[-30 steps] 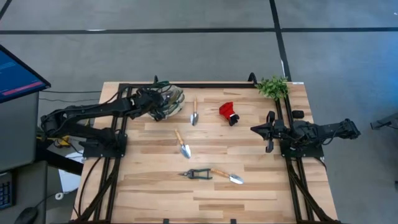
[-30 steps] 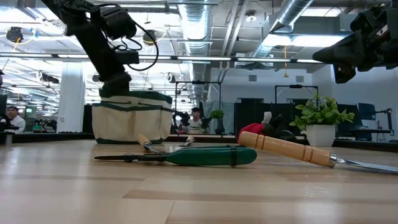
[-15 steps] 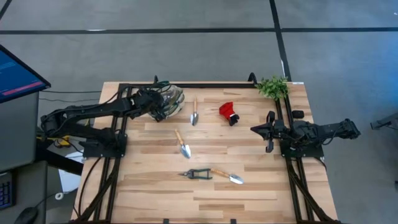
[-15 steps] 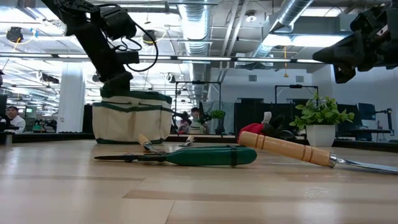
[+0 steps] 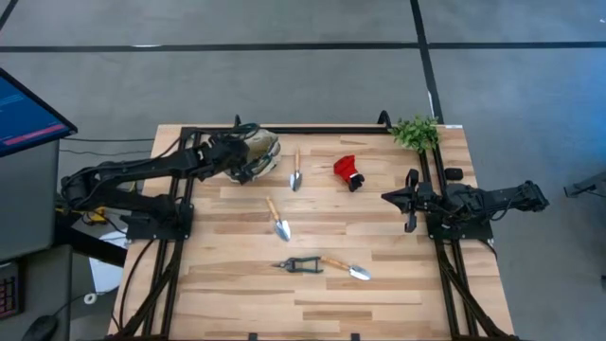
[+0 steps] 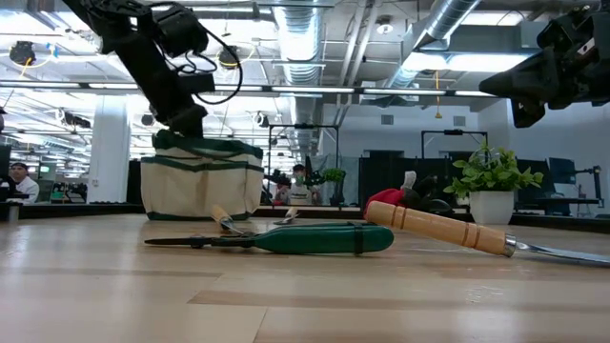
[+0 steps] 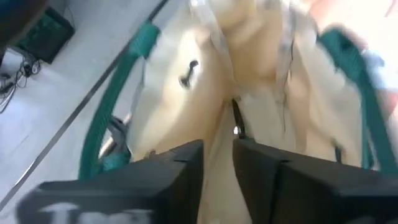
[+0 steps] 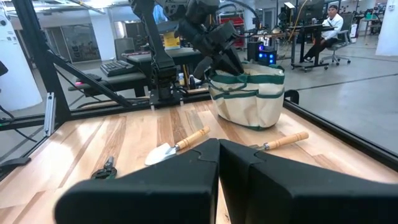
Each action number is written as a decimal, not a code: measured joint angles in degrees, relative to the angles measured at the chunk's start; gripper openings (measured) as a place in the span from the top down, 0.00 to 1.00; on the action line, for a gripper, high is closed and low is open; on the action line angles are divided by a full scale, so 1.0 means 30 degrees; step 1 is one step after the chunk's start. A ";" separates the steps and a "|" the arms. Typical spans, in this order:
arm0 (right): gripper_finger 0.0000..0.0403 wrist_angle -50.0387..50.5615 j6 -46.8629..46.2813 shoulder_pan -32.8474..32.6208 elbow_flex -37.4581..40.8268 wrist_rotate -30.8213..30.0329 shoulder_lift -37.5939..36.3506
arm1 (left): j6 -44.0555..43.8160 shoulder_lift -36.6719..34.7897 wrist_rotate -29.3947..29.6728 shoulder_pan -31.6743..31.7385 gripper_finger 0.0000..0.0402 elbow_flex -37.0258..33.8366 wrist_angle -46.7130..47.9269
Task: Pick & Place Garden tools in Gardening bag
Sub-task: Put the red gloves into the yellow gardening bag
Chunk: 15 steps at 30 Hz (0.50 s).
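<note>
At table's rear, left tool, soft beige bag

leafy plant at table corner, blue monitor

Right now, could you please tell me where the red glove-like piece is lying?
In the high view, the red glove-like piece lies at the table's far middle, between a wooden-handled trowel and the leafy green plant.

Three trowels, one pair of shears, one red glove, one bag, one plant.
</note>
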State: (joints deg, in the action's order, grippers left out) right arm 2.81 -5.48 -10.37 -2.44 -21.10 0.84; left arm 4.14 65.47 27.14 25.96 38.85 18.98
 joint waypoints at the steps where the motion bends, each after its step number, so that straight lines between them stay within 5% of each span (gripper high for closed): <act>1: 1.00 0.0000 -0.0002 0.0000 0.0000 0.0000 0.0000 | 0.0021 -0.0175 0.0003 0.0000 0.88 0.0000 -0.0287; 5: 1.00 0.0000 0.0000 0.0000 0.0000 0.0000 0.0000 | 0.1062 -0.1095 0.0054 -0.0006 0.99 0.0000 -0.1993; 15: 1.00 0.0000 0.0000 0.0007 0.0000 -0.0007 0.0000 | 0.0820 -0.3839 -0.1561 -0.1909 0.99 0.0007 -0.3420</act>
State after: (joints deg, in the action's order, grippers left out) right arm 2.81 -5.48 -10.35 -2.44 -21.12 0.84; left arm 6.60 53.95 22.45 20.23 38.87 8.71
